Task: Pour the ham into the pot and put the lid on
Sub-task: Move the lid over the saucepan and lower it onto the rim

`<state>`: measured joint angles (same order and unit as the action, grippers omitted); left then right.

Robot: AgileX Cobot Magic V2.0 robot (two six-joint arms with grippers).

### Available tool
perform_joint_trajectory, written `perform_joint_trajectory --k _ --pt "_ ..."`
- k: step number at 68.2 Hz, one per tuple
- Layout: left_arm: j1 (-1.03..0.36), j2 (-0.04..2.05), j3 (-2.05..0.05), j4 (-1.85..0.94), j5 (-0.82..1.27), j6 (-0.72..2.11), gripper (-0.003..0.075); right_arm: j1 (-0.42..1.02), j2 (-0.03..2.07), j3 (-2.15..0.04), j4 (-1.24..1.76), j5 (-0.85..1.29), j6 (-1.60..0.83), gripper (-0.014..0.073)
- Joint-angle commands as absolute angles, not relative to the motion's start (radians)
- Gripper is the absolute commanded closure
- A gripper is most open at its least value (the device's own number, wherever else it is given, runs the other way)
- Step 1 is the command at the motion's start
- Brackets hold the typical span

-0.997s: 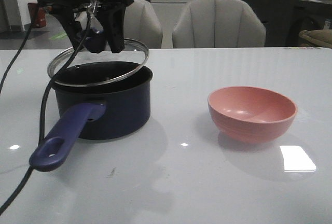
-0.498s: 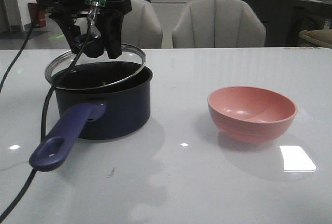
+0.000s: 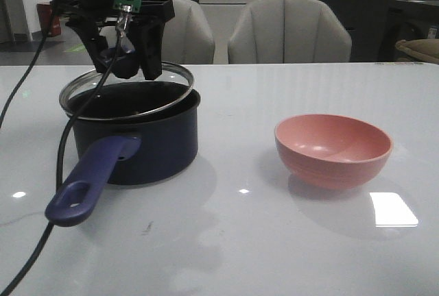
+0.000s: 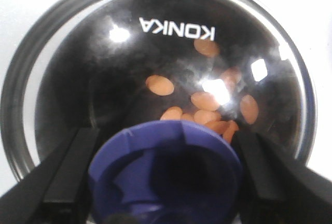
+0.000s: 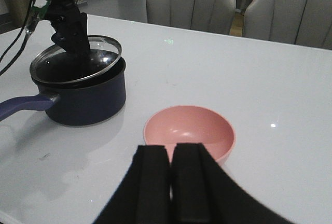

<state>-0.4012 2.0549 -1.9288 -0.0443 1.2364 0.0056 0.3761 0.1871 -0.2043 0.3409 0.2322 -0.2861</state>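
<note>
The dark navy pot stands at the table's left, its purple-blue handle pointing toward the front. My left gripper is shut on the blue knob of the glass lid, which sits tilted over the pot's rim. Through the glass I see several orange-pink ham bits on the pot's black bottom. The pot and lid also show in the right wrist view. My right gripper is shut and empty, held above the table in front of the pink bowl.
The empty pink bowl stands at the right of the table. A black cable hangs from the left arm past the pot's handle. Two grey chairs stand behind the table's far edge.
The lid has come down slightly and shifted left over the pot with my left gripper. The pot's handle has swung a little to the right.
</note>
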Motion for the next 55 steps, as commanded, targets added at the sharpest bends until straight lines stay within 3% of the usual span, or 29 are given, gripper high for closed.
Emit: perform_joint_trajectory --k 1,10,55 --pt "-0.406 1.995 -1.951 -0.059 1.271 0.008 0.0197 0.377 0.196 -0.232 0.347 0.162 -0.291 0.0432" --pt "-0.406 1.995 -1.951 -0.061 1.271 0.008 0.0143 0.377 0.196 -0.232 0.347 0.162 -0.291 0.0432" --pt "-0.406 1.995 -1.952 -0.155 1.269 0.008 0.0145 0.377 0.196 -0.232 0.347 0.162 -0.291 0.0432"
